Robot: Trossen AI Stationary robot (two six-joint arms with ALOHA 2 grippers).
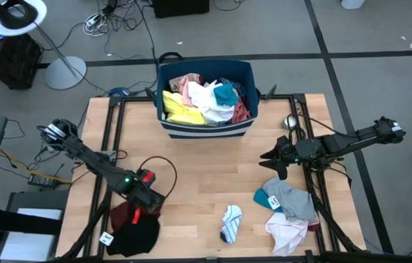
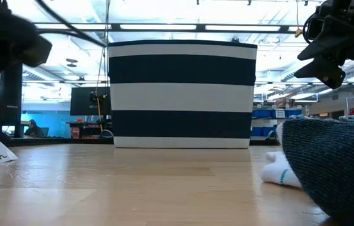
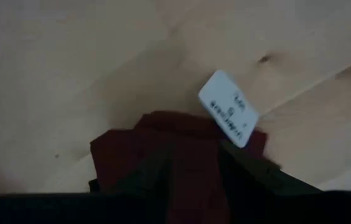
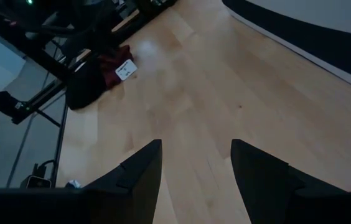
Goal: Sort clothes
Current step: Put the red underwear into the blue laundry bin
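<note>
A maroon garment (image 1: 122, 214) with a white tag (image 3: 228, 115) lies on a black one (image 1: 139, 235) at the table's near left. My left gripper (image 1: 146, 199) hangs low right over them; the maroon cloth (image 3: 182, 162) is at the lower middle of its wrist view. My right gripper (image 1: 270, 157) is open and empty above the bare table at the right (image 4: 194, 146). A teal, grey and pink pile (image 1: 288, 208) lies at the near right. A white striped sock (image 1: 230, 221) lies near the front edge. Yellow, white, pink and teal clothes (image 1: 202, 98) fill the bin.
The navy bin with white stripes (image 1: 206, 129) stands at the table's far middle and is in the middle of the low view (image 2: 182, 94). Bare wood lies between the two piles and in front of the bin. Dark frame rails (image 1: 315, 197) run along the table's left and right sides.
</note>
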